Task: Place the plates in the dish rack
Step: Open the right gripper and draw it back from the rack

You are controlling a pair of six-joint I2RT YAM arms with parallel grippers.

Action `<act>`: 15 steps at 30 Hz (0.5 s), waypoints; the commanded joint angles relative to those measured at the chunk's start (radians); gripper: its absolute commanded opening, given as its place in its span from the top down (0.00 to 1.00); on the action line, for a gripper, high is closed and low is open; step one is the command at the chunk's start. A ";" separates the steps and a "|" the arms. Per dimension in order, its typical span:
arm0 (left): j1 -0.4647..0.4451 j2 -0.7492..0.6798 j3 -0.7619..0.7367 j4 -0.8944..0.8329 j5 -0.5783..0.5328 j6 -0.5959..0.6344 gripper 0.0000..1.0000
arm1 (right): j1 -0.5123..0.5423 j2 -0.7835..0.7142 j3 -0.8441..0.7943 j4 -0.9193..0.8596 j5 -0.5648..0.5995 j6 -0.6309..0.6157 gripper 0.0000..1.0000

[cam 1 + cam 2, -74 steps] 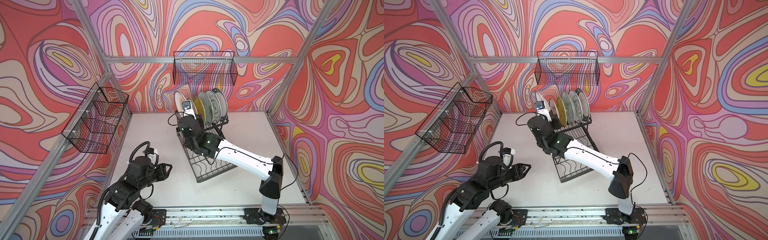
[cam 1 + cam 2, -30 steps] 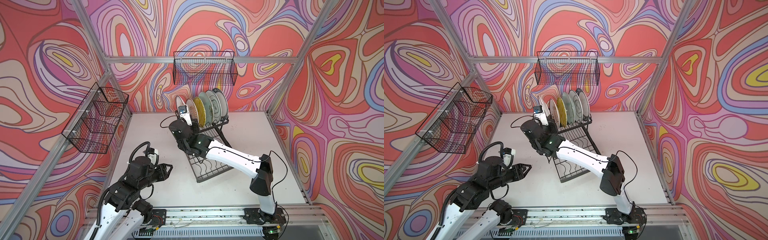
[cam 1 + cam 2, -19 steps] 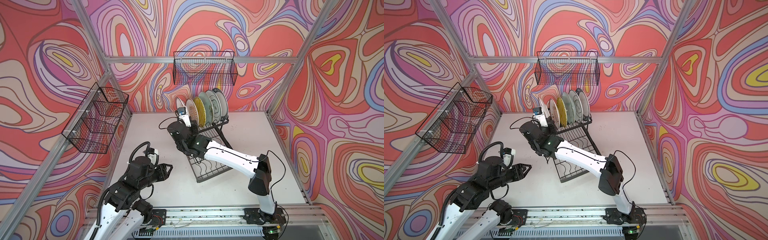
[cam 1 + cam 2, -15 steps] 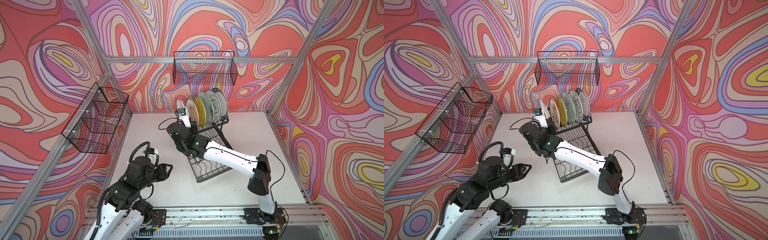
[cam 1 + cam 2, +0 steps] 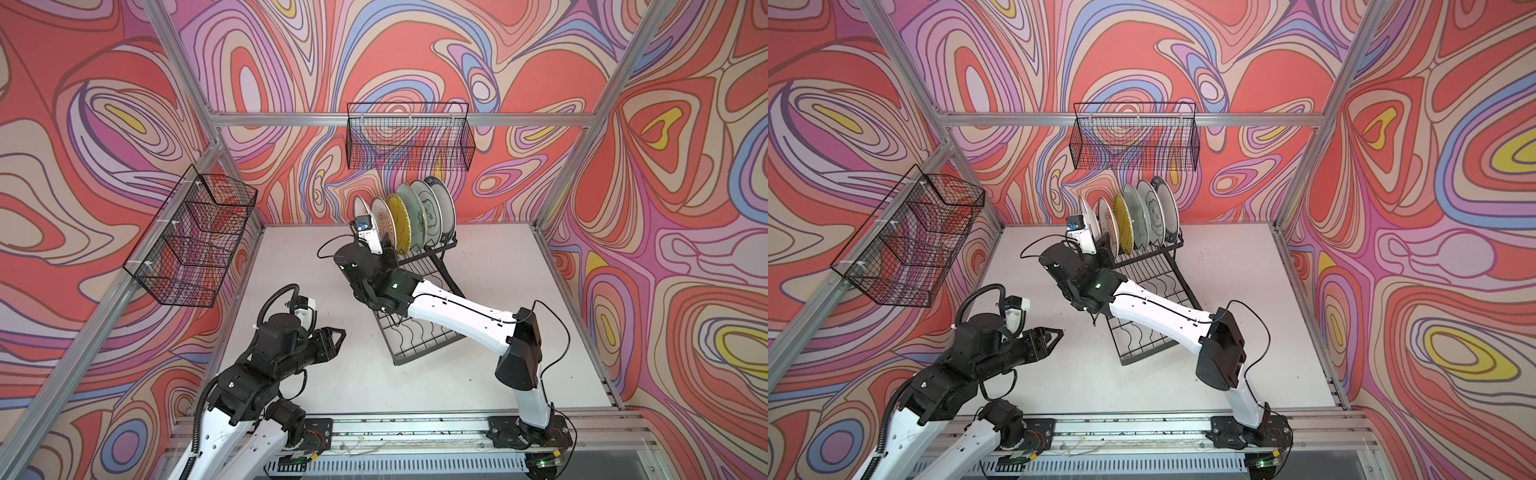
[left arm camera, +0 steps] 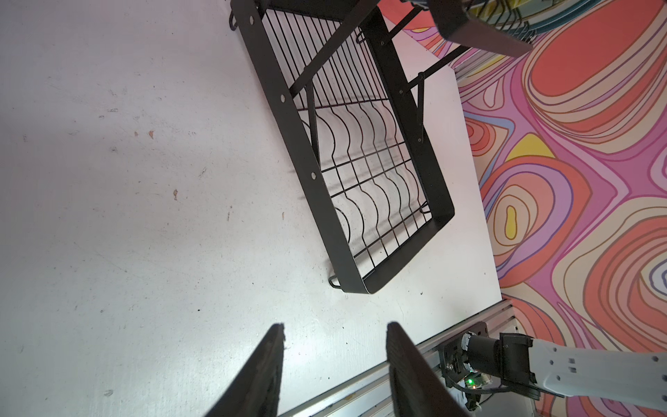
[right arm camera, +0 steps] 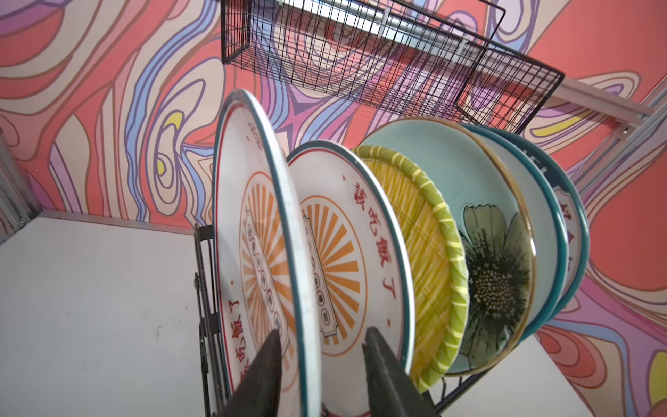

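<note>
Six plates (image 7: 346, 252) fill the dish rack (image 6: 314, 177); right fingers (image 7: 261, 375) parted astride the end plate (image 7: 252, 216), left fingers (image 6: 263, 372) parted elsewhere.

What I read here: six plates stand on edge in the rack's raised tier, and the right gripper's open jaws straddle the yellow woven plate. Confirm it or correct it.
One thing is wrong: the right gripper straddles the end sunburst plate, not the yellow woven plate. The right wrist view shows it. The rest stands.
</note>
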 commanded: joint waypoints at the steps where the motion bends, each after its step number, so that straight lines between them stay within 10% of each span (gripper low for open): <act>1: -0.002 -0.007 -0.005 -0.015 -0.018 -0.009 0.50 | -0.001 -0.018 0.019 0.069 -0.007 -0.062 0.58; 15: -0.002 0.019 0.002 -0.003 -0.110 -0.018 0.43 | -0.004 -0.188 -0.039 0.262 -0.224 -0.271 0.53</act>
